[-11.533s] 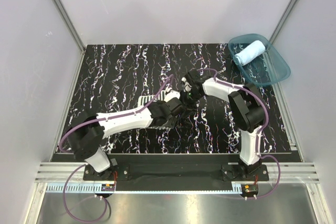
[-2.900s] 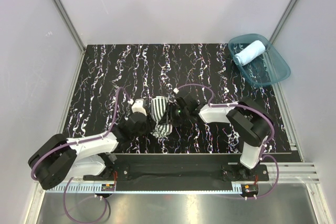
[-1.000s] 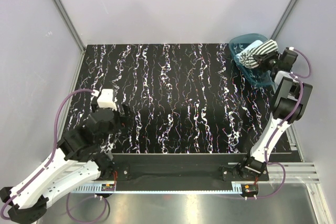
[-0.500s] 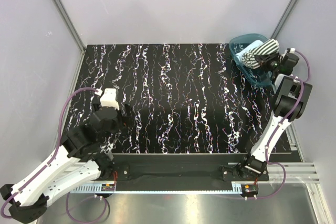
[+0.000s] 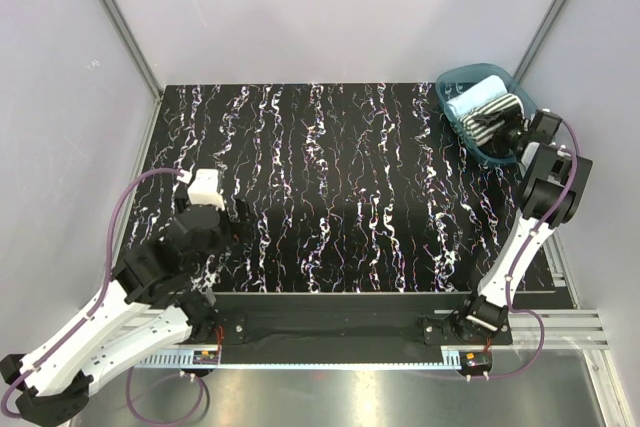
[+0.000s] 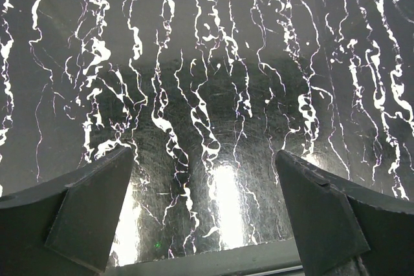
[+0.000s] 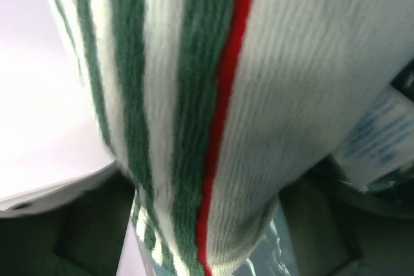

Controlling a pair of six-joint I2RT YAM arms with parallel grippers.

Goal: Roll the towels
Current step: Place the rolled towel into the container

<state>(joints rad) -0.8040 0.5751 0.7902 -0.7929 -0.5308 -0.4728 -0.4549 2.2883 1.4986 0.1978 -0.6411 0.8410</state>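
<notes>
In tub (image 5: 533, 143), striped towel (image 5: 490, 115), within spread right pincer (image 5: 513, 133)

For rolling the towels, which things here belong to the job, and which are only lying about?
Job:
- striped towel, a roll in the tub
- blue towel, a roll beside it in the tub
- tub, which holds both towels

Only there:
- table
</notes>
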